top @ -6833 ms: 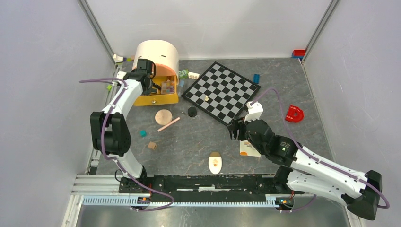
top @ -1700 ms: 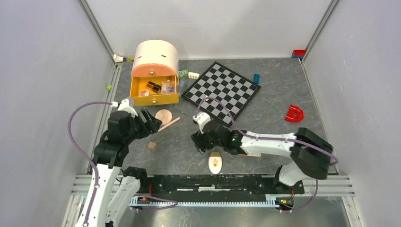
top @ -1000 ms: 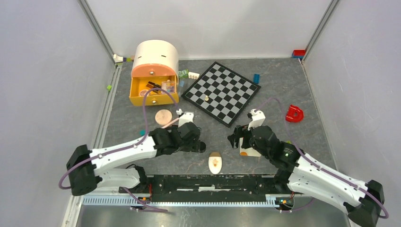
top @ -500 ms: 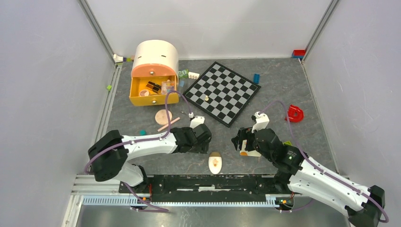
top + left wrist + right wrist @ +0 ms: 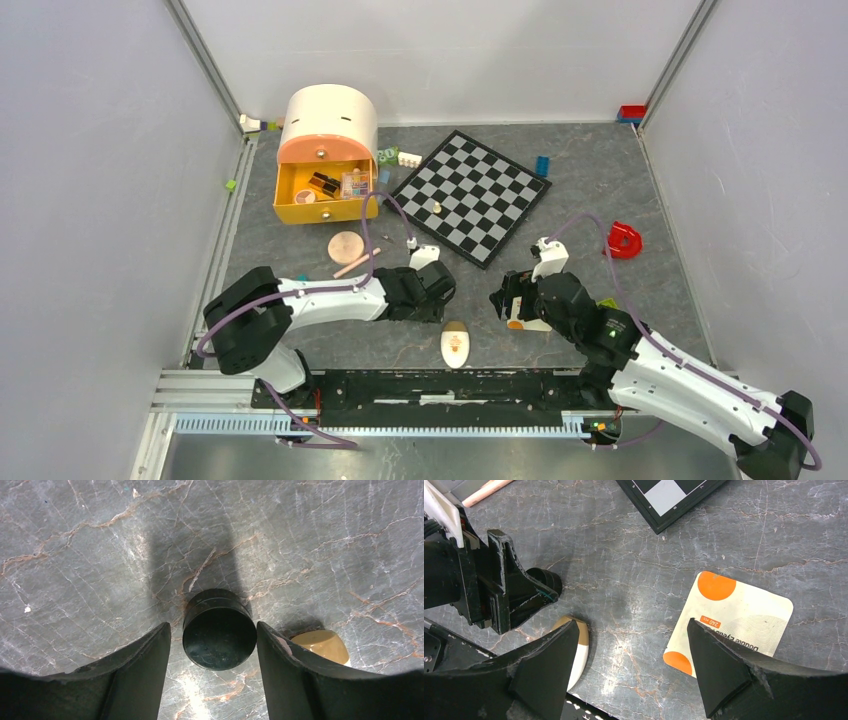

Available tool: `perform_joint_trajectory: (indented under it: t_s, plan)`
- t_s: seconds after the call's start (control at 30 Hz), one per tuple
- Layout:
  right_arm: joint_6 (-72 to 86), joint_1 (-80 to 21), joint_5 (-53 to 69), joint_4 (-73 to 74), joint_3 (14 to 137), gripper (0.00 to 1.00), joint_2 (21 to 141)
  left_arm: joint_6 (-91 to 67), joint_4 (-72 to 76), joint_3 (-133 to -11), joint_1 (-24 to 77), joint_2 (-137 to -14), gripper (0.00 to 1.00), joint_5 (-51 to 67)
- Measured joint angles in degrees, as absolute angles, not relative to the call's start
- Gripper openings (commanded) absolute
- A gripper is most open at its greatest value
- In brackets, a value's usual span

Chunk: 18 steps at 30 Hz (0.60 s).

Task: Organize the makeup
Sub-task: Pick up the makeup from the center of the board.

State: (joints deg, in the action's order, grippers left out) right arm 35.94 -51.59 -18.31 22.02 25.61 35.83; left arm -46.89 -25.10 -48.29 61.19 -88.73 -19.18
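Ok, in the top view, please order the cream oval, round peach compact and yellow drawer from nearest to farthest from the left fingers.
1. Cream oval, close by, just nearer the arm bases than the left fingers.
2. Round peach compact, farther back, to the left.
3. Yellow drawer, farthest, at the back left.

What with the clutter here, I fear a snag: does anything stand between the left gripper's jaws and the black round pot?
Nothing visible does. The left gripper has its jaws open astride the black round pot, with only bare table between them. The cream oval lies outside the jaws.
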Motion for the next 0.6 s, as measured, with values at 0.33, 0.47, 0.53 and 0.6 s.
perform_joint_trajectory:
  t_s: [0.33, 0.47, 0.53, 0.6]
  plan:
    - [35.9, -51.6, -18.3, 22.1, 25.6, 0.87, 36.4, -46.9, -25.1, -49.8, 60.8, -89.5, 0.51, -19.4]
    - [36.0, -51.6, -18.3, 22.8, 25.6, 0.87, 35.8, -46.9, -25.1, -49.8, 60.8, -89.5, 0.44, -19.4]
    - [36.0, -51.6, -18.3, 23.5, 25.6, 0.87, 34.8, -46.9, -25.3, -49.9, 60.8, -89.5, 0.42, -19.4]
    - [35.9, -51.6, -18.5, 23.8, 25.6, 0.87, 33.8, -46.9, -25.8, -50.0, 60.8, -89.5, 0.41, -19.3]
